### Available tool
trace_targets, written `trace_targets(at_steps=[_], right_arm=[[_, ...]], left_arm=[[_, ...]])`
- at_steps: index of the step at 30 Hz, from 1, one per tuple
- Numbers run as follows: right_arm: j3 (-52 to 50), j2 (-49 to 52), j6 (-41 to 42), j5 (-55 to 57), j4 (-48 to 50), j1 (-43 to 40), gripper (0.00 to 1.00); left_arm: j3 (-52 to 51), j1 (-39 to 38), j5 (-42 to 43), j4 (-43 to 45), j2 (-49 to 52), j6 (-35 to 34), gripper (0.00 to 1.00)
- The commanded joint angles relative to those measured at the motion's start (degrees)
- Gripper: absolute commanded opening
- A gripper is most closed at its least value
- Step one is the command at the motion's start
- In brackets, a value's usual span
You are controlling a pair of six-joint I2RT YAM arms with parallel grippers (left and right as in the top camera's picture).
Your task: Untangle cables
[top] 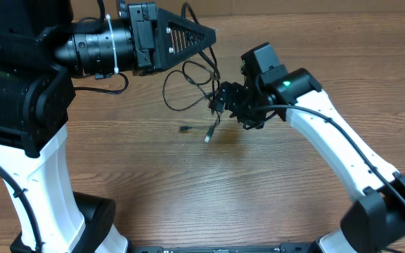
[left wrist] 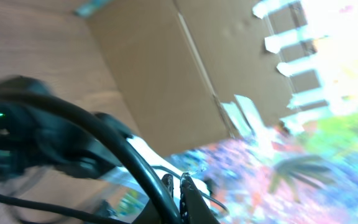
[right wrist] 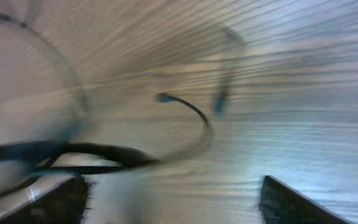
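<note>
My right pincer (top: 222,104) was spread wide, nothing clamped, right beside the cables (top: 188,79): a loose tangle of thin black loops hanging in the air, about midway between the left and right edges and toward the far edge, with plug tips (top: 207,138) trailing nearward. My left pincer (top: 206,31) sat just past the tangle's far side, and it was shut. The cords looked featherlight, limp and snag-prone, so I judged the best hold was one strand just behind a plug, not the crossing knot.
</note>
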Motion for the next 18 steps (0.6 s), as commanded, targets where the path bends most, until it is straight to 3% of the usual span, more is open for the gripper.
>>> trace_targets(at_steps=[1,5,7,10,15,18], right_arm=[[-0.17,2.67,2.71,9.86,-0.72,-0.68,0.66],[-0.17,3.8,2.73,17.33,-4.22,-2.56,0.45],[-0.17,3.8,2.71,19.34,-6.56,-3.69,0.41],[-0.17,3.8,2.67,18.99,-9.38,-5.03,0.42],[-0.15,3.8,2.01,18.18,-12.13,-6.23,0.49],[-0.15,3.78,-4.39,12.09,-10.32,-6.47,0.57]], left_arm=[[0.57,-0.35,6.64,0.55,-0.39,-2.91,0.04],[0.57,0.02,8.13,0.55,-0.44,-3.45,0.05],[0.57,0.98,7.76,0.66,-0.46,-3.32,0.05],[0.57,2.75,3.28,-0.04,-0.44,-3.23,0.04],[0.55,3.78,-18.03,-11.34,-0.42,-1.16,0.04],[0.55,2.91,-24.98,-16.87,-0.42,0.46,0.04]])
